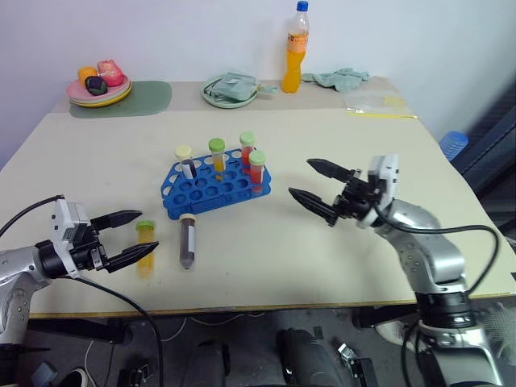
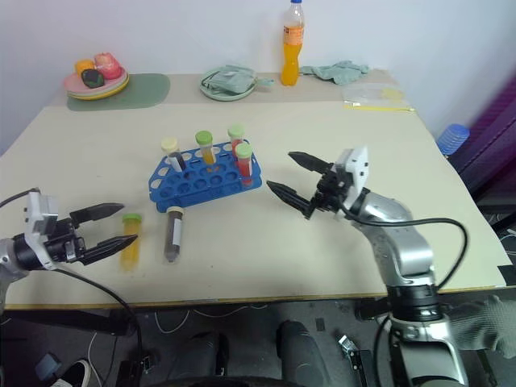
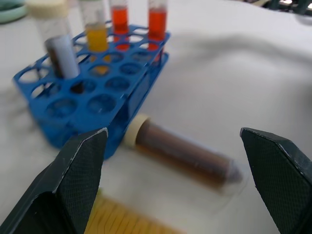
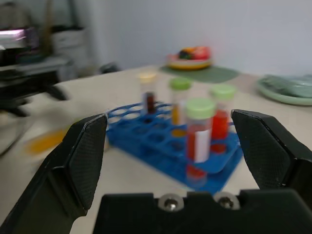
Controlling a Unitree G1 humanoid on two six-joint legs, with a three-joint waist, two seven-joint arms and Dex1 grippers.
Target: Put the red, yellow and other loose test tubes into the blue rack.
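The blue rack (image 1: pixel 211 190) stands mid-table with several capped tubes upright in it: two red (image 1: pixel 256 171), one yellow (image 1: pixel 217 156) and one dark (image 1: pixel 185 161). Two loose test tubes lie in front of it. The yellow-orange one with a green cap (image 1: pixel 145 247) is on the left, the dark one with a pale cap (image 1: pixel 187 240) beside it. My left gripper (image 1: pixel 149 230) is open at the yellow tube, one finger over it, holding nothing. My right gripper (image 1: pixel 300 177) hangs open and empty to the right of the rack. The left wrist view shows the dark tube (image 3: pixel 185 155) lying by the rack (image 3: pixel 92 97).
Along the far edge are a tall orange bottle (image 1: pixel 296 50), a plate of fruit (image 1: pixel 98 85) on a green mat (image 1: pixel 133 99), a bowl with a cloth (image 1: pixel 231 89), a crumpled cloth (image 1: pixel 343 78) and a clear bag (image 1: pixel 375 105). A black cable trails from my left wrist.
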